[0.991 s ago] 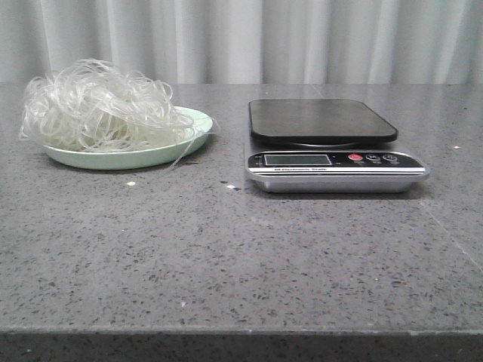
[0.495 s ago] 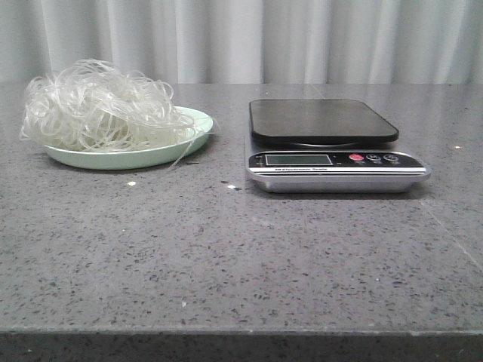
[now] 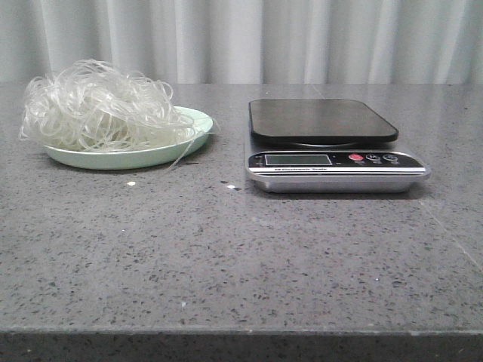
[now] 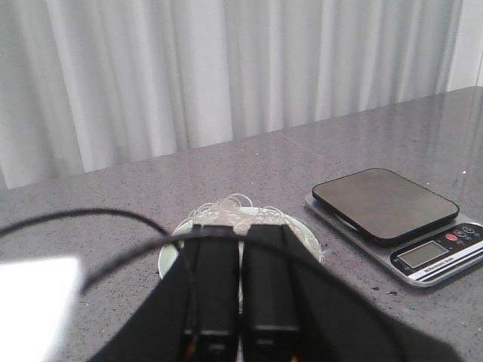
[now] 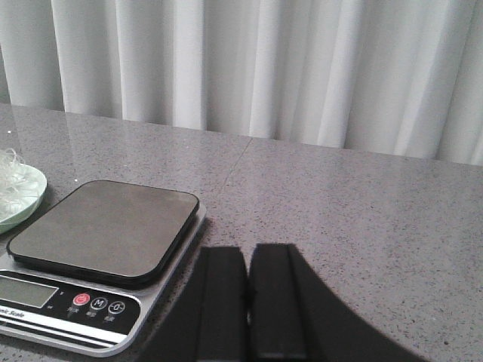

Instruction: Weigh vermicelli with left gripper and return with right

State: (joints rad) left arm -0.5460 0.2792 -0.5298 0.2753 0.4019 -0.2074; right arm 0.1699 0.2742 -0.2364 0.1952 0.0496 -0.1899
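Although a second passes across the three front pictures, nothing on the grey speckled table point(image 3: 241, 256) changes: the vermicelli, the plate and the scale lie exactly where they lay, so the task reads as not yet begun.

Largest after the table is the digital kitchen scale point(image 3: 336, 145), at about three o'clock from the table's middle in the front view; its dark weighing platform point(image 3: 323, 121) is bare and the display point(image 3: 298, 160) shows no digits that can be read.

Next comes the vermicelli point(image 3: 102, 105), a loose whitish tangle heaped on the pale green plate point(image 3: 128, 157) at about ten o'clock, well apart from the scale, with a few strands trailing over the rim toward the scale.

The left gripper point(image 4: 240, 286) hangs above and short of the plate in its wrist view, its two black fingers pressed nearly together and holding nothing; the noodles show just past the fingertips. The right gripper point(image 5: 247, 302) is likewise closed to a thin slit, empty, near the scale's button side.

Judging from this, the left claw must first open and descend on the heap.
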